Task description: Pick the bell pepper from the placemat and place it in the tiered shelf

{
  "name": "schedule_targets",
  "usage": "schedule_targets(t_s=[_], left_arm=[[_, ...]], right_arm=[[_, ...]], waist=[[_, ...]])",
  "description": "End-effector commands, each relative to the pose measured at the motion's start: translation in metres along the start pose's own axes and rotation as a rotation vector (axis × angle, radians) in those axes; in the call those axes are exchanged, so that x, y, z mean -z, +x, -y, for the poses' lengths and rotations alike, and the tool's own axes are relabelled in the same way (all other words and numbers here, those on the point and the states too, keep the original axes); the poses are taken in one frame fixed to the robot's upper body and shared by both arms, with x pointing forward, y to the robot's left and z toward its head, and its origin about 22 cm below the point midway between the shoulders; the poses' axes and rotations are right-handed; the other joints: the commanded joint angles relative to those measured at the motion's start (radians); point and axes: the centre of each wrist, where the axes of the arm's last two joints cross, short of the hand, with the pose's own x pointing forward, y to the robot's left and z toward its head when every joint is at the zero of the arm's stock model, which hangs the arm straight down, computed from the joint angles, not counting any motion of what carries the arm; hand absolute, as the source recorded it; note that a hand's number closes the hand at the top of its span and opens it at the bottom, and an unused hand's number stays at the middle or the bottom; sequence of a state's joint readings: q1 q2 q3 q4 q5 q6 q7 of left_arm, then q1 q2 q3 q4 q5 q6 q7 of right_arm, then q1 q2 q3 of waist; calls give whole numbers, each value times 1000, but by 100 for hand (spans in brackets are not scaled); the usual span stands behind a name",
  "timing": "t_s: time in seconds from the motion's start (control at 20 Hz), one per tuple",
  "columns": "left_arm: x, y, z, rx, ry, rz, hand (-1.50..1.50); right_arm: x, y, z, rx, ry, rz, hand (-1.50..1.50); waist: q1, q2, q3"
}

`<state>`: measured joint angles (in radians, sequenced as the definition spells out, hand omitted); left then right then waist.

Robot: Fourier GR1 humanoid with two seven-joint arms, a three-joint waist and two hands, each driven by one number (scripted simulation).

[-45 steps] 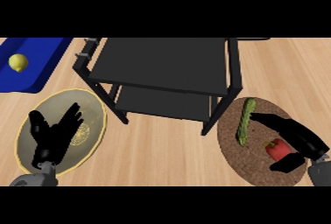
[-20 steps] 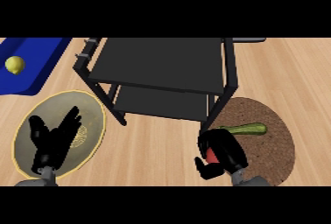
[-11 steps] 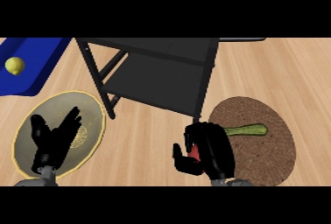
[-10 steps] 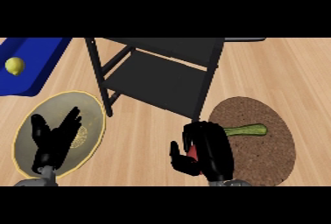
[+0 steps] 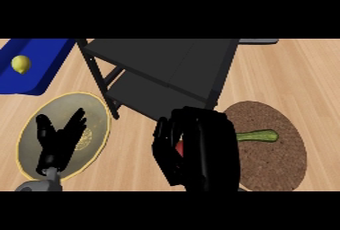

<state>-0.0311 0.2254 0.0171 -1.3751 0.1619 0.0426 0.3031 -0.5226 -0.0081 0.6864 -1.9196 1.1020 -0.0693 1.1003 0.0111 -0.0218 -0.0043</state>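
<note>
My right hand (image 5: 199, 148) is curled round the red bell pepper (image 5: 179, 147), of which only a sliver shows between the fingers. The hand hovers over the wood just left of the brown round placemat (image 5: 272, 155) and below the front corner of the black tiered shelf (image 5: 166, 67). The shelf stands tilted askew, its lower tier showing under the top one. My left hand (image 5: 58, 140) rests open, fingers up, over the plate at the lower left.
A green cucumber (image 5: 256, 135) lies on the placemat. A yellow-rimmed plate (image 5: 93, 112) sits at the left. A blue tray (image 5: 46, 56) at the top left holds a lemon (image 5: 21, 64).
My right hand took the bell pepper off the placemat and carried it left toward the shelf. The shelf has skewed out of square. The cucumber turned on the mat. The left hand stayed still.
</note>
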Motion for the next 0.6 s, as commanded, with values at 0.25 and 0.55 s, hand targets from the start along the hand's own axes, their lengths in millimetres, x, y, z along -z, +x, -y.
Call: schedule_targets(t_s=[0.25, 0.55], left_arm=[[2, 1, 14, -3, -40, -9, 0], [5, 1, 5, -1, -14, -4, 0]], right_arm=[[35, 67, 46, 32, -151, -162, 150], [74, 104, 73, -15, -123, -166, 150]], waist=[[26, 8, -2], [15, 15, 0]])
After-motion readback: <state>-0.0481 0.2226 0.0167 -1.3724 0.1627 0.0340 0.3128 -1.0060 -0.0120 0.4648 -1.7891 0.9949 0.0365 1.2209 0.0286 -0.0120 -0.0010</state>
